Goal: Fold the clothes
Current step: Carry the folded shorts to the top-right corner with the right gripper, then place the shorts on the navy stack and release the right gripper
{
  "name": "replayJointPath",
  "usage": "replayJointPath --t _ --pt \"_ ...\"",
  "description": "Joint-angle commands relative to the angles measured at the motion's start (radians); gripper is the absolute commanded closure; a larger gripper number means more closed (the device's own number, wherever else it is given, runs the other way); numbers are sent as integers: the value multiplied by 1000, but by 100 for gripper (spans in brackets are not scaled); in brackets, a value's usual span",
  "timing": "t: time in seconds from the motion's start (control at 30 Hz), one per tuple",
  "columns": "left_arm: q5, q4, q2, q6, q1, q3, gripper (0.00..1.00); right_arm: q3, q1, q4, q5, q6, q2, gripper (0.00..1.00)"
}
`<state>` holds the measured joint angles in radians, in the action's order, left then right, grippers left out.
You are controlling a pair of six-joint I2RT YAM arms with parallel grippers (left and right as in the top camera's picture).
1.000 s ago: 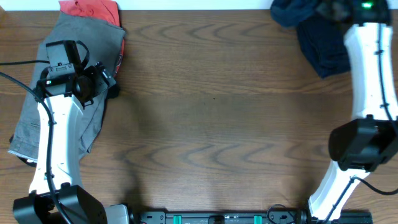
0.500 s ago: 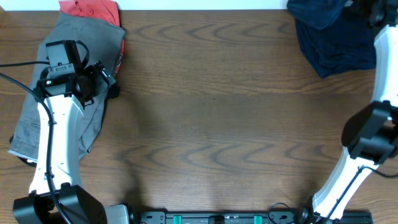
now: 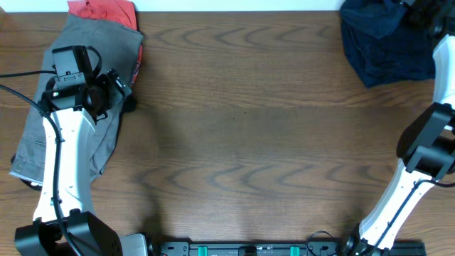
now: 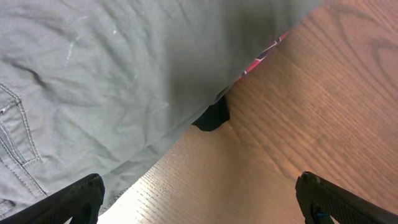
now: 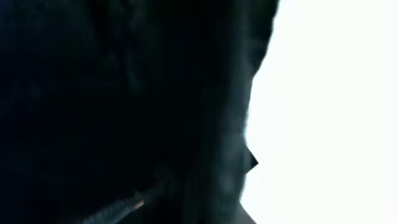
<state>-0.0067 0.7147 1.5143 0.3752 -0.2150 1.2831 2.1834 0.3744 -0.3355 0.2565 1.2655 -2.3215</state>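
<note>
Grey-khaki shorts (image 3: pixel 106 43) lie flat at the table's left, over a red-orange garment (image 3: pixel 103 11) that sticks out at the back edge. My left gripper (image 3: pixel 122 91) hovers open above the shorts' right edge. In the left wrist view its jaws (image 4: pixel 200 193) stand wide over bare wood, with the grey shorts (image 4: pixel 112 74) to the upper left and a red strip (image 4: pixel 264 53) peeking out. A dark navy garment (image 3: pixel 387 46) is bunched at the back right corner, and my right gripper (image 3: pixel 426 11) is shut on its top. Dark cloth (image 5: pixel 124 93) fills most of the right wrist view and hides the fingers.
A small black scrap (image 4: pixel 211 117) pokes out from under the grey shorts' edge. The wooden table (image 3: pixel 242 142) stretches between the two piles. A black rail with green clips (image 3: pixel 249 249) runs along the front edge.
My right arm has swung to the right, dragging the dark navy garment with it toward the back right corner. The left arm and grey shorts have not moved.
</note>
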Motion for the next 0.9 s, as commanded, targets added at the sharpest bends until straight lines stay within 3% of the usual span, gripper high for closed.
replayJointPath --t 0.0,0.2,0.23,0.27,0.3,0.47,0.87 --pt "-2 -6 2 49 -2 -10 0 27 24 5 19 3 19 99" --pt "-2 -15 2 53 -2 -10 0 27 38 -90 72 -15 19 96" --pt "-2 -14 2 53 -2 -10 0 27 38 -114 73 -16 19 81" --pt "-2 -14 2 53 -2 -10 0 27 38 -135 73 -16 19 33" --pt "-2 -14 2 53 -2 -10 0 27 37 -159 73 -16 19 1" --pt "-2 -14 2 53 -2 -10 0 27 37 -254 76 -56 21 1" --pt "-2 -16 2 53 -2 -10 0 27 24 -267 77 -816 184 1"
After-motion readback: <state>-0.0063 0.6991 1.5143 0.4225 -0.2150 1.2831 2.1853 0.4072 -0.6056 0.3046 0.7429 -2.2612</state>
